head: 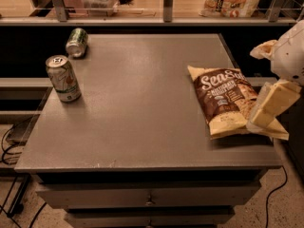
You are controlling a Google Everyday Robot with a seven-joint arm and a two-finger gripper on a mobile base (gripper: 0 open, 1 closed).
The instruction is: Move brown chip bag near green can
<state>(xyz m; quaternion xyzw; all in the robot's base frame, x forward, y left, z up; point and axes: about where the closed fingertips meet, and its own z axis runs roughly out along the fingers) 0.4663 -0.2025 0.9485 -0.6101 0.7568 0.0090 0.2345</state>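
**While brown chip bag [228,101] lies at right, gripper [273,103] hangs at worktop [142,122] edge**

The bag lies flat on the worktop's right side, with the gripper overlapping its right edge; the gripper is wide open. The green can [77,42] lies on its side at the far left corner, well apart from the bag, with a paler can [63,78] upright nearby.

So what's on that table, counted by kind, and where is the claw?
Cans: 2, the green can on its side and the pale can upright.
Chip bags: 1, the bag.
Total: 3 on the table.
The claw is over the bag's right edge.
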